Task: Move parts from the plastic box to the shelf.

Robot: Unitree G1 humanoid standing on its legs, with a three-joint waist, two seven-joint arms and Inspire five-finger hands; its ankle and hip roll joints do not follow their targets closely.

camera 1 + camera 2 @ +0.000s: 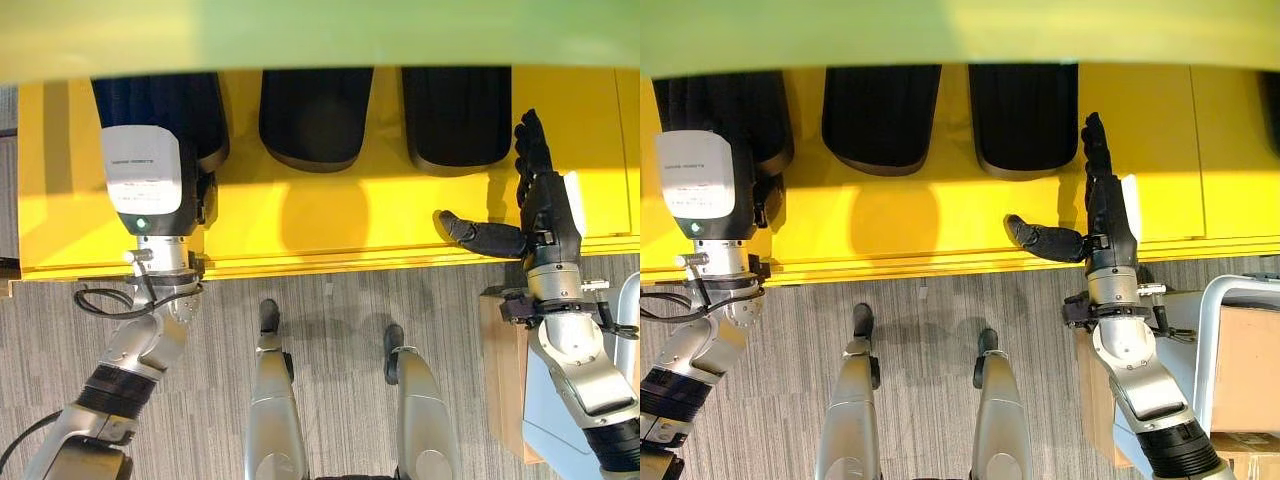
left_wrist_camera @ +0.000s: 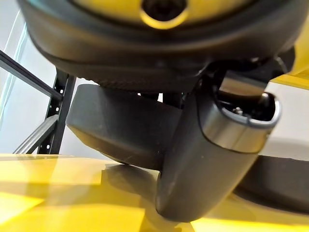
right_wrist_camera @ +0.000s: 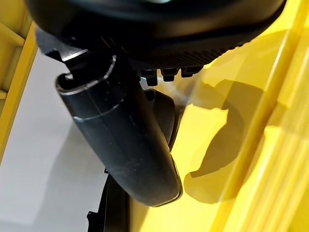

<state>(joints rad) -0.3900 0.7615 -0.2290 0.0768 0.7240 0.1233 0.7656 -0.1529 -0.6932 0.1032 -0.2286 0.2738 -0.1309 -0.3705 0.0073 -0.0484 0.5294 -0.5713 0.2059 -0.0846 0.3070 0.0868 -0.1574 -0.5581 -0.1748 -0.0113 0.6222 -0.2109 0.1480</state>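
While the right robot hand [image 1: 545,215] is turned on edge and empty on the yellow shelf [image 1: 330,225] in the eye views, three dark parts [image 1: 880,115] sit there. By its wrist view, the left robot hand [image 2: 203,159] covers the leftmost part [image 2: 120,125], grip unclear; release it gently, seated.

Three dark parts [image 1: 316,115] lie side by side along the far edge of the yellow shelf [image 1: 300,215].
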